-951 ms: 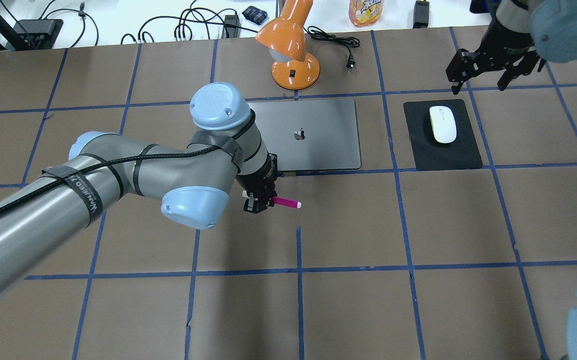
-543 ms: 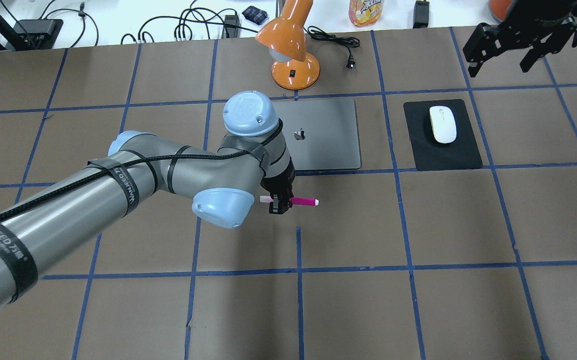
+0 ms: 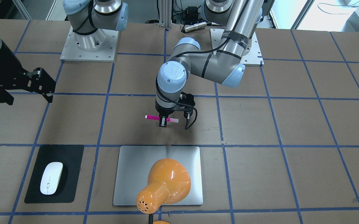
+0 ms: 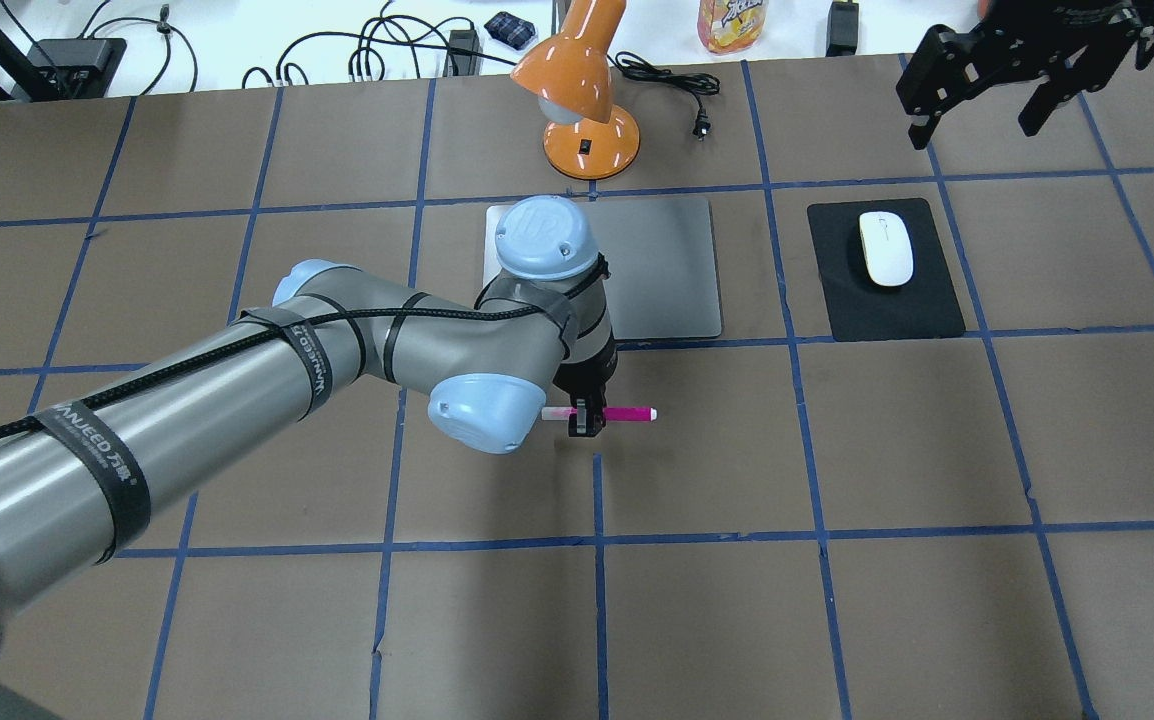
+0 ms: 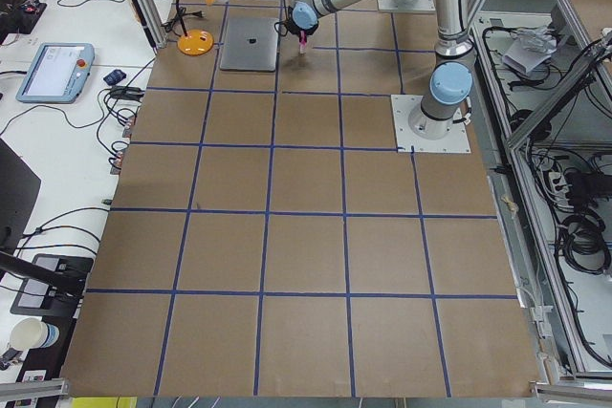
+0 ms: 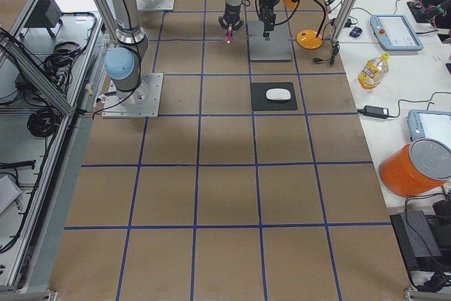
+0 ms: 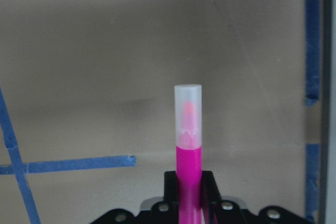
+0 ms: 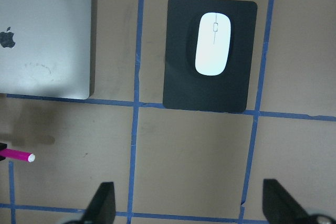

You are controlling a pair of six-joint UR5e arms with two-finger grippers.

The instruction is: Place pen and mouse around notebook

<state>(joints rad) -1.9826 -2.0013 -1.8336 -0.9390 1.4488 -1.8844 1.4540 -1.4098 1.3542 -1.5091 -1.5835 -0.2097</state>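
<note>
My left gripper [image 4: 585, 418] is shut on the magenta pen [image 4: 627, 413], gripping it near the pale cap end. The pen lies level a little above the table, just off the near edge of the silver notebook [image 4: 662, 270]. The wrist view shows the pen [image 7: 189, 166] between the fingers, cap pointing away. The white mouse [image 4: 885, 248] rests on a black mat [image 4: 927, 310] to the right of the notebook. My right gripper [image 4: 974, 125] hangs open and empty, high above the far right of the table, beyond the mouse [image 8: 213, 43].
An orange desk lamp [image 4: 587, 110] stands just behind the notebook, its shade leaning over the notebook's far edge. Cables, a plug and a bottle [image 4: 732, 22] lie along the far table edge. Brown paper with blue tape lines covers the table.
My left arm has carried the pen to the right along the notebook's near edge. My right gripper rose away from the mouse toward the far right and stays open.
</note>
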